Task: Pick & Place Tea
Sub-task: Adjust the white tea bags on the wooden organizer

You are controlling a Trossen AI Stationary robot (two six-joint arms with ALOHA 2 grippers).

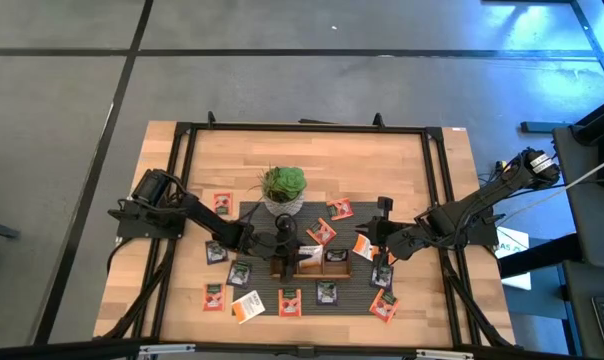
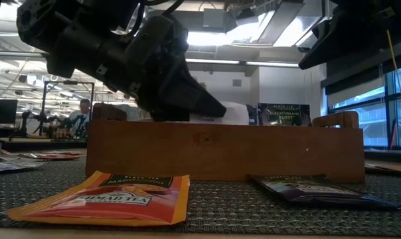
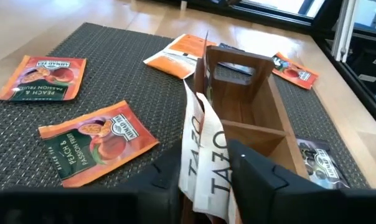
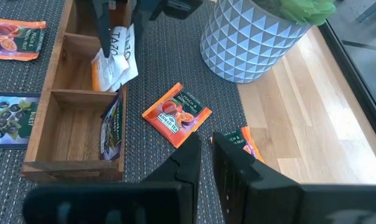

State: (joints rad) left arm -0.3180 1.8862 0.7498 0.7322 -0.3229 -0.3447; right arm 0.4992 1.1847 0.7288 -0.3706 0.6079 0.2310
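A long wooden tray (image 1: 322,268) lies on the dark mat. My left gripper (image 3: 206,158) stands over the tray's middle compartment (image 4: 82,59), shut on white tea sachets (image 3: 203,146) printed TAZO. A dark sachet (image 4: 110,127) stands on edge in the right end compartment. Orange tea sachets (image 3: 98,140) and dark ones (image 2: 320,189) lie flat on the mat around the tray. My right gripper (image 4: 206,149) hangs shut and empty above the mat to the right of the tray, near an orange sachet (image 4: 175,115). My left gripper pinches the white sachets between its two fingers (image 3: 253,171), on their flat faces (image 3: 218,163) near the upper part. The fingers come slanting down from the table's left. The sachets stand upright, their lower end (image 4: 107,74) down in the tray's middle compartment.
A plant in a white patterned pot (image 4: 263,37) stands on the mat behind the tray. The tray has handle ends (image 3: 238,62) that rise above its walls. Bare wood (image 1: 402,160) lies beyond the mat toward the table's far edge.
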